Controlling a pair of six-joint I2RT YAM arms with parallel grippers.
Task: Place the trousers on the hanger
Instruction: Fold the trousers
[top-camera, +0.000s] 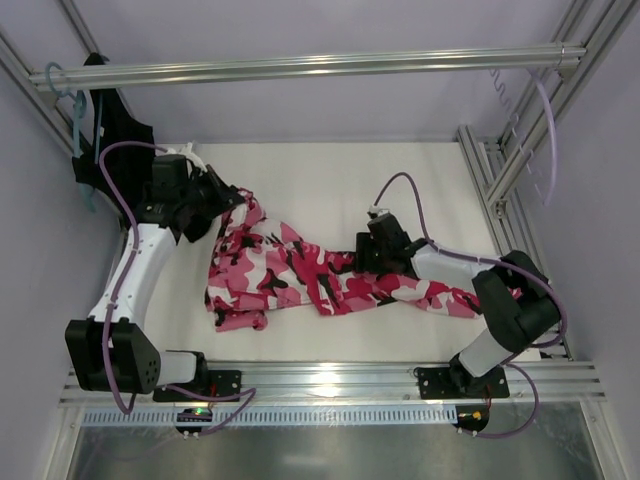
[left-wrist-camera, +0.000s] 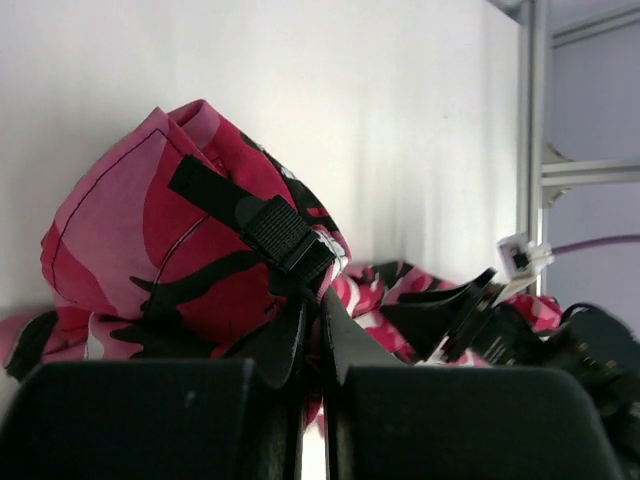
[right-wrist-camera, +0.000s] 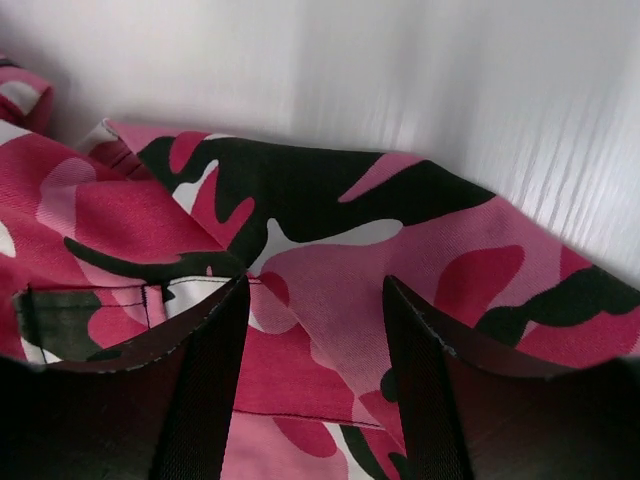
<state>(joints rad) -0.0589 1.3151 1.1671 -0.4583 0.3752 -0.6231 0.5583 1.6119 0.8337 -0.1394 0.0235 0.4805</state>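
now, your left gripper (left-wrist-camera: 312, 310) clamps the waist end of the trousers (top-camera: 300, 275); right gripper (right-wrist-camera: 315, 290), parted and empty, sits over the leg running rightward.

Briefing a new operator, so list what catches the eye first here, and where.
The pink camouflage trousers sprawl across the middle of the white table. The left gripper is shut on their bunched end by a black buckle strap, while the right gripper hangs open over a leg. A black garment hangs at the far left corner.
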